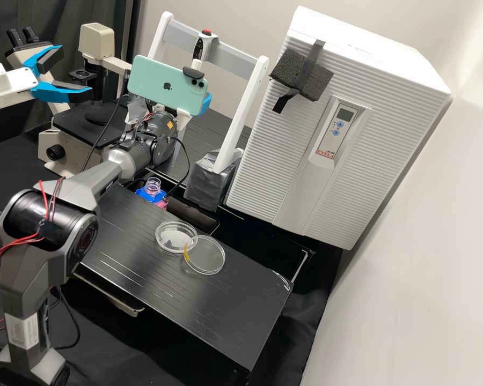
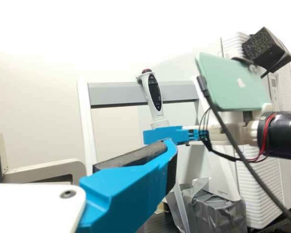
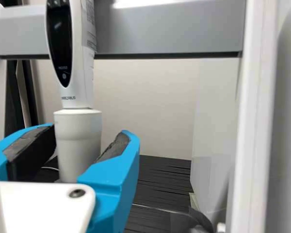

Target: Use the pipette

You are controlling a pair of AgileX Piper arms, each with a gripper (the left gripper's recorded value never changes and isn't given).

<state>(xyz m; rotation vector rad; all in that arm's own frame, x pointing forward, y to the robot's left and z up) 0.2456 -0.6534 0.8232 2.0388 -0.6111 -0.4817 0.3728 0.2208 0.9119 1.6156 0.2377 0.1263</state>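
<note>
A white pipette [image 1: 200,45] with a dark display hangs upright from the grey crossbar of a white stand [image 1: 247,96]. My right gripper [image 1: 201,104], partly behind a mint phone [image 1: 166,84] mounted on its arm, is at the pipette's lower barrel. Its wrist view has the white pipette [image 3: 72,73] between both blue fingers, pads against it, so the right gripper [image 3: 77,150] is shut on it. The left wrist view takes in the pipette [image 2: 154,99] and the right gripper [image 2: 167,135] from the side. At the far left my left gripper [image 1: 53,75] hangs open and empty near a microscope.
Two clear petri dishes [image 1: 175,236] [image 1: 205,255] lie on a black platform [image 1: 198,300]. A bottle of pink liquid [image 1: 154,190] stands behind it. A microscope [image 1: 64,145] is at the left and a large white ribbed appliance [image 1: 338,128] at the right.
</note>
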